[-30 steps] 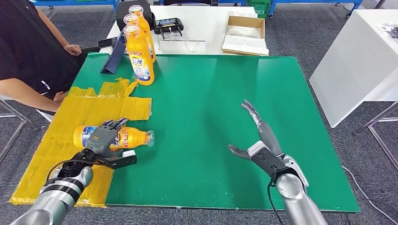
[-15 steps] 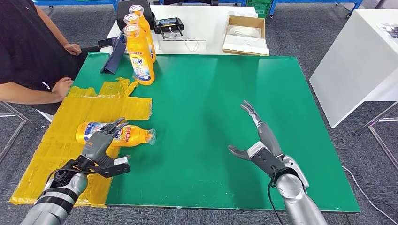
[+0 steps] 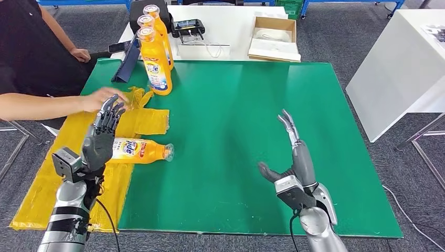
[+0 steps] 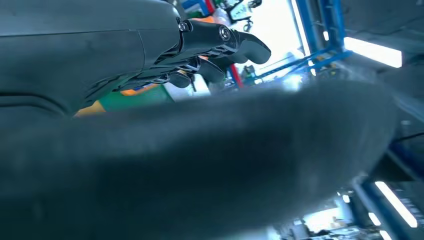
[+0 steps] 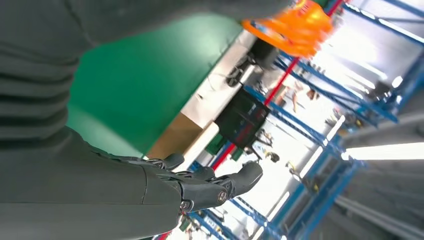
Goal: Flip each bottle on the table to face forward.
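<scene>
1. A green mat [image 3: 252, 136] covers the work table, and everything below is placed from it. Grey carpet lies around it, a white table [image 3: 231, 29] butts against its far edge, and another white table [image 3: 404, 63] stands off to its right side.
2. A crinkled yellow sheet [image 3: 78, 152] overlaps the mat's left edge.
3. The lying bottle [image 3: 139, 150], orange with a blue-and-white label, rests on its side where the yellow sheet meets the mat, its neck pointing toward the mat's middle.
4. Three upright orange bottles [image 3: 155, 58] stand in a row at the mat's far left corner, with a dark blue folder [image 3: 126, 68] just beside them.
5. The left hand [image 3: 102, 139] is raised over the mat's left edge, just beside the lying bottle's base, fingers straight and spread, holding nothing.
6. The right hand [image 3: 291, 157] hovers above the mat's near right part, fingers extended and apart, empty.
7. A person's hand [image 3: 105, 97] reaches over the yellow sheet near the left hand's fingertips.
8. On the far white table sit a cardboard box [image 3: 274, 34] and a black device [image 3: 188, 27].
9. The right wrist view adds blue shelving [image 5: 320, 135] and bright ceiling lights beyond the mat's far edge; the left wrist view shows the left hand's dark fingers [image 4: 220, 37] close up, straight.
</scene>
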`<state>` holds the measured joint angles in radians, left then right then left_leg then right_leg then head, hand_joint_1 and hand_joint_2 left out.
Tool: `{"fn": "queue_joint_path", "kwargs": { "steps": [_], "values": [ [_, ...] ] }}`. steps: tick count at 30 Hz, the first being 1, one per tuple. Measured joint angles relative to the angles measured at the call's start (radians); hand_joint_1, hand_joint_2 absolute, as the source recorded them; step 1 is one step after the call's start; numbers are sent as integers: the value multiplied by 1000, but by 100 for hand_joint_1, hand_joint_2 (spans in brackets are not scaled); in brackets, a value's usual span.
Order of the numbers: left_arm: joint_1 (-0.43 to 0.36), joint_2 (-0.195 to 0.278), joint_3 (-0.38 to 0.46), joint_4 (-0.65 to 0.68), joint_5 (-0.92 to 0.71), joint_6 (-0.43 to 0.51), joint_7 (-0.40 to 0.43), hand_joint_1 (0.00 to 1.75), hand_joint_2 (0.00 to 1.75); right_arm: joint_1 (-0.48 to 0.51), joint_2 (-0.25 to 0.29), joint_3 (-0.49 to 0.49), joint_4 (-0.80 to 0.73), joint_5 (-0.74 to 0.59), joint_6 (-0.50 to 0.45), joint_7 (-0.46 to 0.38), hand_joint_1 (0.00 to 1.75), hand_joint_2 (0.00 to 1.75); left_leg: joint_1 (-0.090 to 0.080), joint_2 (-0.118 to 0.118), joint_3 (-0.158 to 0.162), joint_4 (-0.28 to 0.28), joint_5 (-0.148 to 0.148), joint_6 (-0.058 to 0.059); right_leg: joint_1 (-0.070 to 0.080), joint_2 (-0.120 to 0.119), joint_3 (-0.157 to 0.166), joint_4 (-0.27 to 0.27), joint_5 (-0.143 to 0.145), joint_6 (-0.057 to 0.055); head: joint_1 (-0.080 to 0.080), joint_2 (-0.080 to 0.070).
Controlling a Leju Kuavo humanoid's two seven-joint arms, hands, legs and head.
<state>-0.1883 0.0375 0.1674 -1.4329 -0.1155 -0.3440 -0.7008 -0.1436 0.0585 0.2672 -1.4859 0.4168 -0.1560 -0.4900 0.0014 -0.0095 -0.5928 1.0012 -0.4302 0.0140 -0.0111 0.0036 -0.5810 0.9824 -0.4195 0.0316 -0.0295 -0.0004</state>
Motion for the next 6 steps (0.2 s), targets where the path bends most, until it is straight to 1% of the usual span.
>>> {"fn": "queue_joint_path", "kwargs": {
  "steps": [6],
  "values": [
    [23, -39, 2, -69, 20, -46, 0, 0, 0, 43, 32, -35, -71, -15, -9, -38, 0, 0, 0, -1, 0, 0, 0, 0, 0, 0, 0, 0, 0, 0, 0, 0]
  ]
}}
